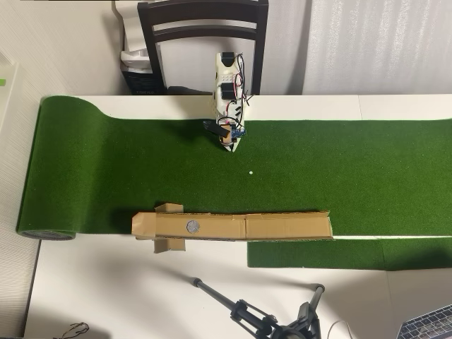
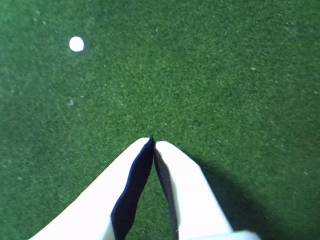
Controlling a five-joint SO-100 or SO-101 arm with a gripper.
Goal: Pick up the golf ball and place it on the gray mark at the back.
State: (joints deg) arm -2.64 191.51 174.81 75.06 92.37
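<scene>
No golf ball shows in either view. The gray mark (image 1: 191,227) is a small round spot on the left part of a long brown cardboard strip (image 1: 282,226) lying across the near edge of the green turf (image 1: 353,162). My white gripper (image 1: 230,144) hangs over the turf's far side, well away from the strip. In the wrist view the gripper (image 2: 151,141) points down at bare turf, its two white fingers (image 2: 180,180) meeting at the tips with nothing between them. A tiny white dot (image 1: 251,171) (image 2: 76,44) lies on the turf near the gripper.
A dark chair (image 1: 203,35) stands behind the arm's base beyond the table edge. A black tripod (image 1: 247,311) lies on the white table in front of the strip. The turf's left end is rolled up (image 1: 46,233).
</scene>
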